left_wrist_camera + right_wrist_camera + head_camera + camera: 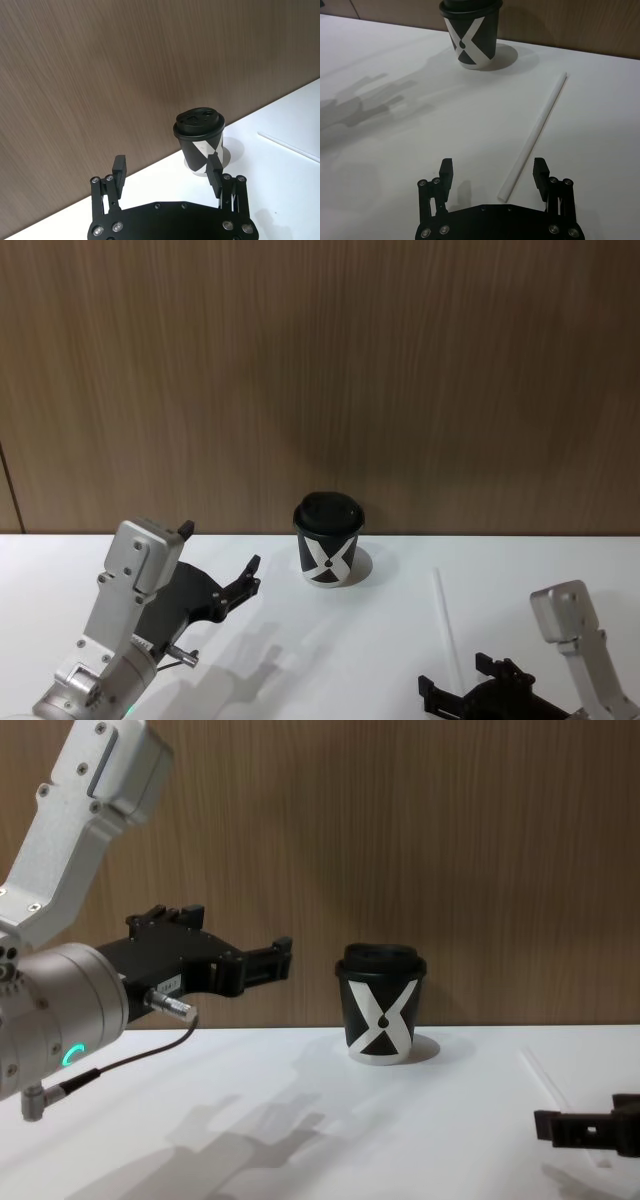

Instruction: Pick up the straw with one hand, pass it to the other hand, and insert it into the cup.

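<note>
Lying flat, straw (540,120) tip within right tool (492,170)

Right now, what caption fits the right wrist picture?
Open right tool facing the white straw, X-marked black cup beyond.

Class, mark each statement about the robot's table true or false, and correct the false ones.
1. The straw lies flat on the table. True.
2. The cup has no lid. False: a black lid is on it.
3. The right gripper is shut on the straw. False: it is open and holds nothing.
4. The left gripper is open and empty. True.
</note>
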